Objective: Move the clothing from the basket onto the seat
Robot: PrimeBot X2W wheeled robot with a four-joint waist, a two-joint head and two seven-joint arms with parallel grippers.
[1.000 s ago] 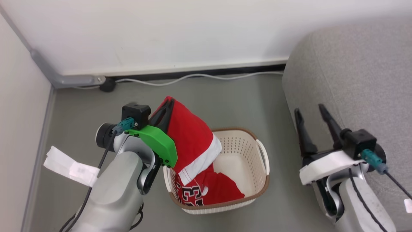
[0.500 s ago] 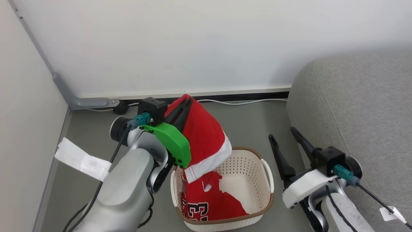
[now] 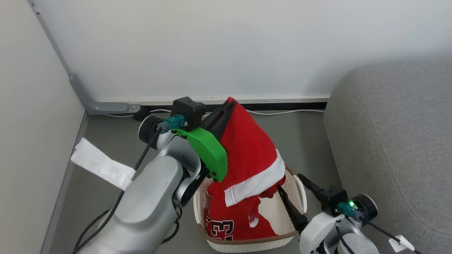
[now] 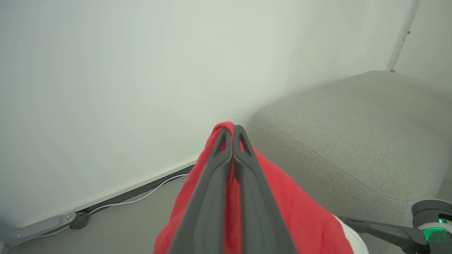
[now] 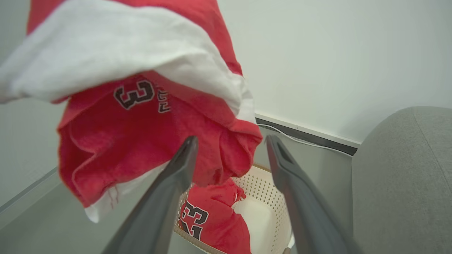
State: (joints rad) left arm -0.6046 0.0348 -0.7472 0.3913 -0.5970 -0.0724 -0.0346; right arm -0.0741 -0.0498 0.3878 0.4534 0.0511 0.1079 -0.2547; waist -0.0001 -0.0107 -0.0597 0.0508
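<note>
- Since a second ago, my open right fingers (image 3: 289,182) moved from the sofa (image 3: 388,141) to the basket (image 3: 247,241) rim, lower centre.
- My left fingers (image 3: 229,103) clamp the white-hemmed red garment (image 3: 250,151), mid-frame above the basket; the "23" jersey (image 3: 229,222) lies inside.

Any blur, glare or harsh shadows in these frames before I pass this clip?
Head view: even, soft light, no glare, everything sharp, a faint shadow on the wall above the sofa. Left wrist view: the left fingers go soft close to the lens. Right wrist view: the white-hemmed garment is blurred up close; the basket behind reads sharper.
</note>
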